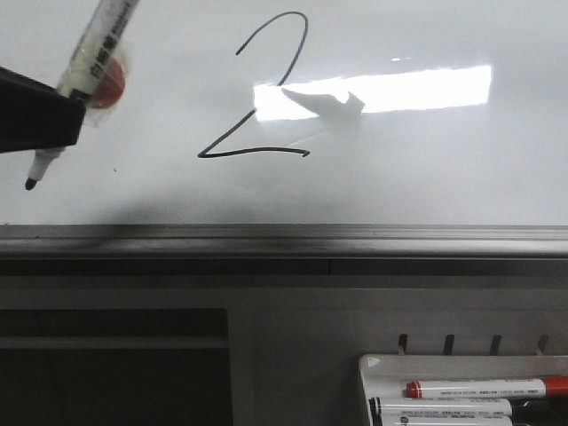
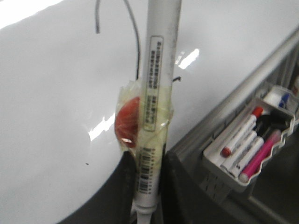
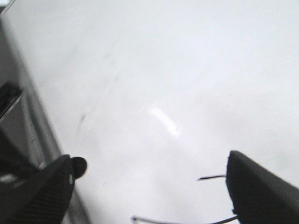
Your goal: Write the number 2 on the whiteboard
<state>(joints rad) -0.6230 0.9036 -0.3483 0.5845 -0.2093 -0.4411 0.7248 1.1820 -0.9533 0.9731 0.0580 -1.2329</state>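
A thin black number 2 is drawn on the glossy whiteboard, left of a bright rectangular reflection. My left gripper is at the left of the front view, shut on a white marker with a red blob taped to it. The marker's black tip points down, left of the numeral and off the strokes. In the left wrist view the marker stands between the fingers. My right gripper is open and empty over the board, with strokes of the 2 between its fingers.
A grey metal rail runs along the whiteboard's bottom edge. A small white pen tray at the lower right holds a red-capped marker and others. In the left wrist view the tray also holds a pink marker.
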